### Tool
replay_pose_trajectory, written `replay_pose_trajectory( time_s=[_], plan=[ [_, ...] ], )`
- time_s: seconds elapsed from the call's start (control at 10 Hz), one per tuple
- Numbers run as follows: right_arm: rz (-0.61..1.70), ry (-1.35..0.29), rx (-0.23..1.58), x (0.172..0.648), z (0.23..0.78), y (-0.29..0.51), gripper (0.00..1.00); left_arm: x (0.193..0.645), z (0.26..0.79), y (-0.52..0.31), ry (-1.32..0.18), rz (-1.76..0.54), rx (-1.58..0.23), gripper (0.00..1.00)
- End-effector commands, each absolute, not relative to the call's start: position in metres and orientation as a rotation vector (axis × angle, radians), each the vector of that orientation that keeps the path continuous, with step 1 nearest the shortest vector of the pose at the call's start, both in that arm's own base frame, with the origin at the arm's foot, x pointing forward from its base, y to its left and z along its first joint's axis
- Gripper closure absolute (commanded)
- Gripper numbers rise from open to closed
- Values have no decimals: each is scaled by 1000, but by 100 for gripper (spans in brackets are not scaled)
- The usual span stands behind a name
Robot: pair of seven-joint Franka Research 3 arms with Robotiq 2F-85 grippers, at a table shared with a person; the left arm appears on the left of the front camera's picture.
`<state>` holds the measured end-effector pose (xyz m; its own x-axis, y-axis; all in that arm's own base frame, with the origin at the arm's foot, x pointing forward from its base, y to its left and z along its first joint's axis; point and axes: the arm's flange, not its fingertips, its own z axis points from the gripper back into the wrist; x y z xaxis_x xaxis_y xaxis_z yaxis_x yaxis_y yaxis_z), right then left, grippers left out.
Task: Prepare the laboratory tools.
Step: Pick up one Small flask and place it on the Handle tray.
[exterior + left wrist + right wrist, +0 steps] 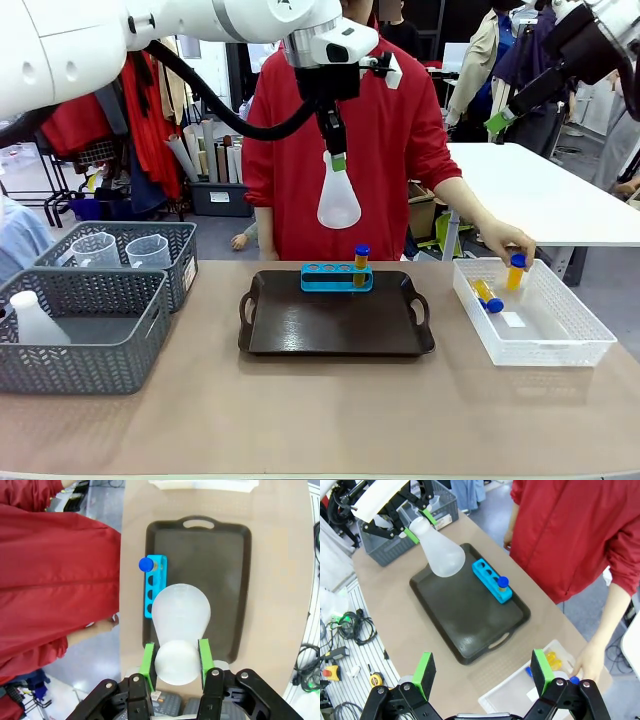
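My left gripper (337, 152) is shut on the neck of a translucent white conical flask (339, 200), which hangs high above the dark tray (335, 335). In the left wrist view the green pads (148, 659) clamp the flask (180, 612) over the tray (220, 575). A blue rack (337, 277) stands at the tray's far edge with one orange test tube (361, 262) in its right hole. The person's hand (505, 240) holds another blue-capped tube (516, 271) over the white bin (560, 340), where one more tube lies. My right gripper (483, 672) hovers open, high at the right.
Two grey woven baskets (60, 355) stand at the left. The far one holds clear measuring jugs (98, 248), and the near one holds a white flask (35, 318). The person in red stands behind the tray. Bare tabletop lies in front of the tray.
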<state>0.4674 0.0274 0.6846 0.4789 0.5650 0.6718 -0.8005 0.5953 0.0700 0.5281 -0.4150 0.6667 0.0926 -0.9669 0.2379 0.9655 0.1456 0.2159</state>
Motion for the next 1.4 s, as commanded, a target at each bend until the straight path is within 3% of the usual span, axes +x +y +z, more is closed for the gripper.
replay_pose_trajectory(
  time_s=[0.0,0.9,1.3],
  plan=[
    [866,-654,410,466,685,27,0,529,665,-415,-355,-1434,4,100],
    [866,-654,410,466,685,27,0,593,590,-507,-326,-1640,-21,100],
    [866,-654,410,466,685,27,0,606,546,-543,-237,-1725,-42,100]
  ],
)
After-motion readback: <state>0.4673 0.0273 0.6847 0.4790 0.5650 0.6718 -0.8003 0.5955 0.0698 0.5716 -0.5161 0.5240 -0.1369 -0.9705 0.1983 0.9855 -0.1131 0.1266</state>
